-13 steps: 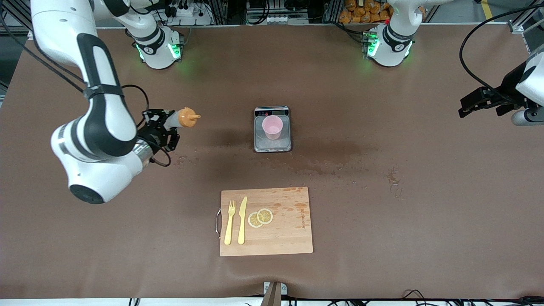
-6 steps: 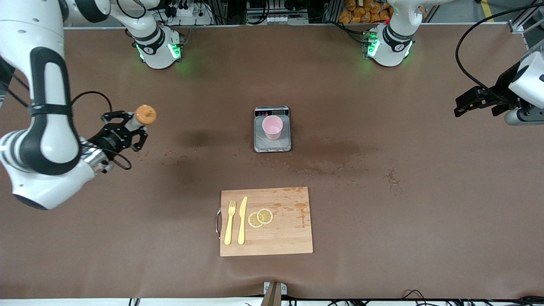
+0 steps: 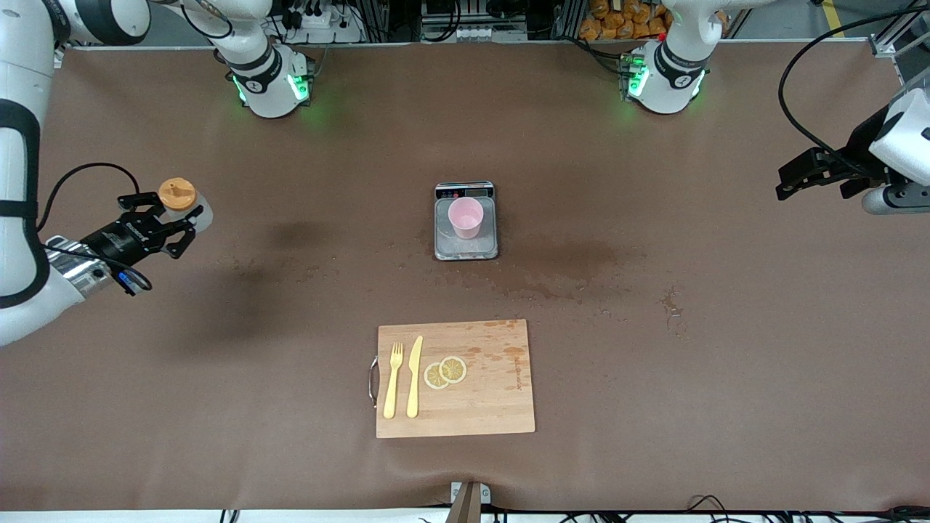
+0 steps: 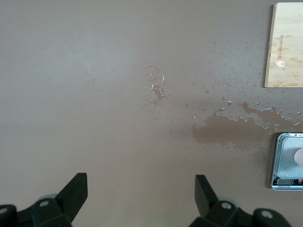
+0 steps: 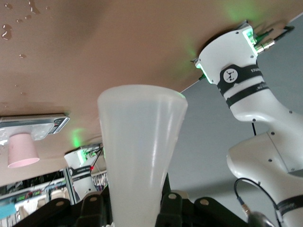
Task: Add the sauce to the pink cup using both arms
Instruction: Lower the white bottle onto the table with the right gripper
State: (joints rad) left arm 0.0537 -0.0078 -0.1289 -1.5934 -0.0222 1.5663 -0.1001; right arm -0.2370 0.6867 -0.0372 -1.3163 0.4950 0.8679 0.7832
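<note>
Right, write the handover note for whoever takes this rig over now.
Right gripper: shut on the sauce bottle, in the air over the right arm's end of the table, orange cap up.
Left gripper: open, empty, waiting over the left arm's end of the table.
Pink cup: upright on the scale at mid table.
Done: bottle is gripped. Whether sauce is in the cup cannot be told.
Left: check the cup; likely either pour or set the bottle down.
</note>
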